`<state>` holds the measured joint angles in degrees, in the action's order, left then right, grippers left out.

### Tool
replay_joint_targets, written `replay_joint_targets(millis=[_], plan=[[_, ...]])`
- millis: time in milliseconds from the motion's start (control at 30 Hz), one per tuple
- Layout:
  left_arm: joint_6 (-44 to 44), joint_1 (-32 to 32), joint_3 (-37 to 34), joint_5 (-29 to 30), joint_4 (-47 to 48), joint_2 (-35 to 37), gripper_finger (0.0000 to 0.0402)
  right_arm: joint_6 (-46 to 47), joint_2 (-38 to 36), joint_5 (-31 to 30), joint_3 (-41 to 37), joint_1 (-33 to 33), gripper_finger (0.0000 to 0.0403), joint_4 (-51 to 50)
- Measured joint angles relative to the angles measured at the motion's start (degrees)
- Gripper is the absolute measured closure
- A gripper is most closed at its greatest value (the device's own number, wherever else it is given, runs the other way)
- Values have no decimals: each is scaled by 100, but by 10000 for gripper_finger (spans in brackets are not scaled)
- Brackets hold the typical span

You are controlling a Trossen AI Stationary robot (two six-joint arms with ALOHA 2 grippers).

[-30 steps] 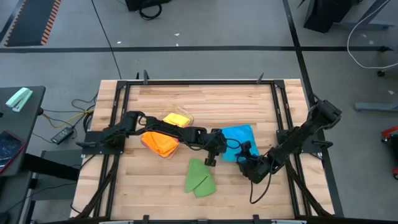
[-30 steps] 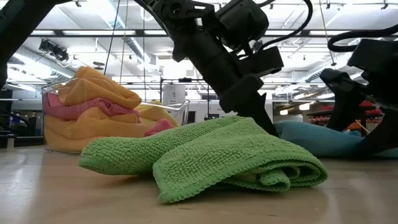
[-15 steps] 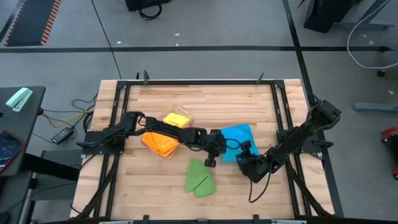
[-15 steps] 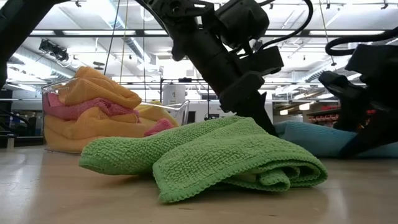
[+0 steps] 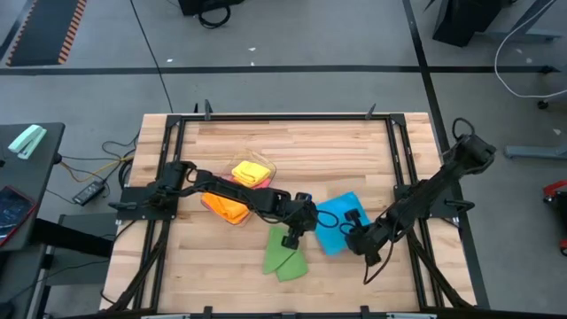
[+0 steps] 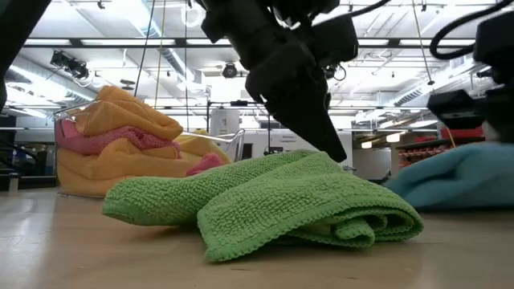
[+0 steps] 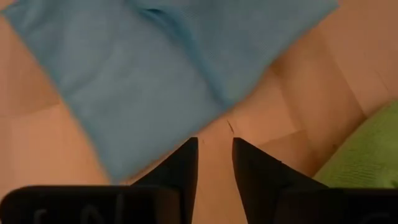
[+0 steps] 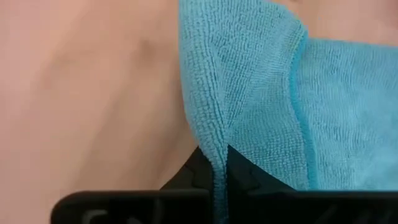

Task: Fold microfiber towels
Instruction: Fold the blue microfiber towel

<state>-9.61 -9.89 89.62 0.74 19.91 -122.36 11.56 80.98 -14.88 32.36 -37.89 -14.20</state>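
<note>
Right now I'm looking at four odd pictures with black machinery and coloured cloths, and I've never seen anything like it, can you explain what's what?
It is a robot with two dark arms working at a wooden table. One picture looks straight down from above, one looks level across the tabletop, and two come from cameras on the arms' wrists.

On the table lie a folded green towel, a blue towel, and a clear tub holding orange, yellow and pink towels.

The right gripper is shut on the blue towel's edge; its wrist picture shows the cloth pinched between the two dark fingers. The left gripper holds nothing; its jaws are slightly apart over bare wood between the blue and green towels.
</note>
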Motion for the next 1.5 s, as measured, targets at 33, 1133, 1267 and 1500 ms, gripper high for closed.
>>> replay_joint_targets(millis=[33,1133,1267,1500], plan=[[-2,-21,3,0,24,29,294,95,-87,188,25,0,390,-63],[-109,-285,-5,714,-1548,-820,356,603,-474,2726,286,1408,393,-792],[-128,-277,0,722,-1592,-879,356,580,-474,2735,286,1419,388,-796],[-135,-264,0,715,-1607,-895,357,491,-474,2727,286,1546,371,-784]])
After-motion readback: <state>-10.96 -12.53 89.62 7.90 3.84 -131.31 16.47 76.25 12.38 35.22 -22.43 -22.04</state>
